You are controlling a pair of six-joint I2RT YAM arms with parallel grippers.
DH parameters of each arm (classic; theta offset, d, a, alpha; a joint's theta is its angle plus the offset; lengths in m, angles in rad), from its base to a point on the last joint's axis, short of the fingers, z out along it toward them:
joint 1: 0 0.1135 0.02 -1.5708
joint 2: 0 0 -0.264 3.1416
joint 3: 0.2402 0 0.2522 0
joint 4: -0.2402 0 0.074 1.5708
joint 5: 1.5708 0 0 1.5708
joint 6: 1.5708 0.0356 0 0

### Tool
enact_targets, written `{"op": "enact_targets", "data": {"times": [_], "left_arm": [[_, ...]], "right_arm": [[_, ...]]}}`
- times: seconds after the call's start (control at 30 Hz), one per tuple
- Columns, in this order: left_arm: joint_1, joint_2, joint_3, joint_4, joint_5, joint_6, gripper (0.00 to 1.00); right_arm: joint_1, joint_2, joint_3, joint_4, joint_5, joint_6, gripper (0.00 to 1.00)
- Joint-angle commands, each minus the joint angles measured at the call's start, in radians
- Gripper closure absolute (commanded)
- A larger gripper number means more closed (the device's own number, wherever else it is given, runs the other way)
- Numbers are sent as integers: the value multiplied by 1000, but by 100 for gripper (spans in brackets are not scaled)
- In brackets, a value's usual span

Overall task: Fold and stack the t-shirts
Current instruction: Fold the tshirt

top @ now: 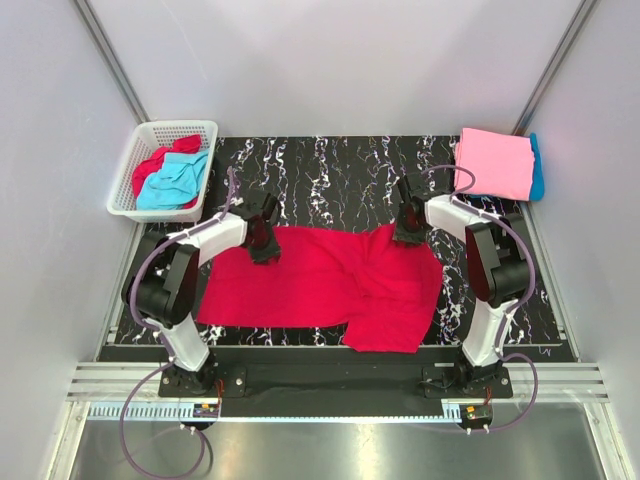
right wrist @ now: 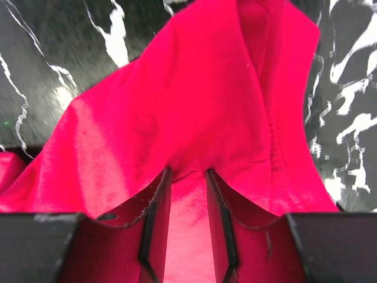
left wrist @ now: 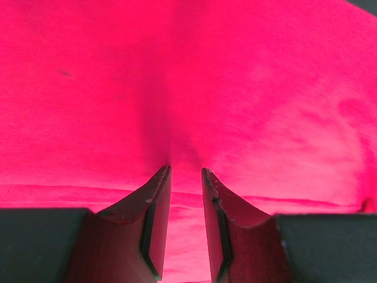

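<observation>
Now, my left gripper [left wrist: 185,171] and right gripper [right wrist: 188,171] each with fingertips down on the crimson t-shirt [top: 310,285], a little in from its far edge, cloth spread between them.

White lattice basket [top: 124,184], black marbled table [top: 330,180]

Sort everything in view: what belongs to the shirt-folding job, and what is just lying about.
Job: crimson t-shirt spread on the mat; folded pink t-shirt; turquoise t-shirt under it; red t-shirt and cyan t-shirt in the basket.
Lying about: white basket; black marbled mat.
</observation>
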Motion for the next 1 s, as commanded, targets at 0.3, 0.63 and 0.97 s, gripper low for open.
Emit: {"op": "enact_targets", "data": {"times": [0.3, 0.63, 0.97], "left_arm": [[74, 150, 165, -111, -58, -25, 68], [117, 239, 268, -151, -61, -29, 68], [151, 395, 521, -221, -1, 6, 68]], "right_arm": [[-110, 88, 78, -10, 20, -46, 64], [-156, 127, 121, -33, 21, -52, 66], [-157, 201, 274, -99, 23, -106, 66]]}}
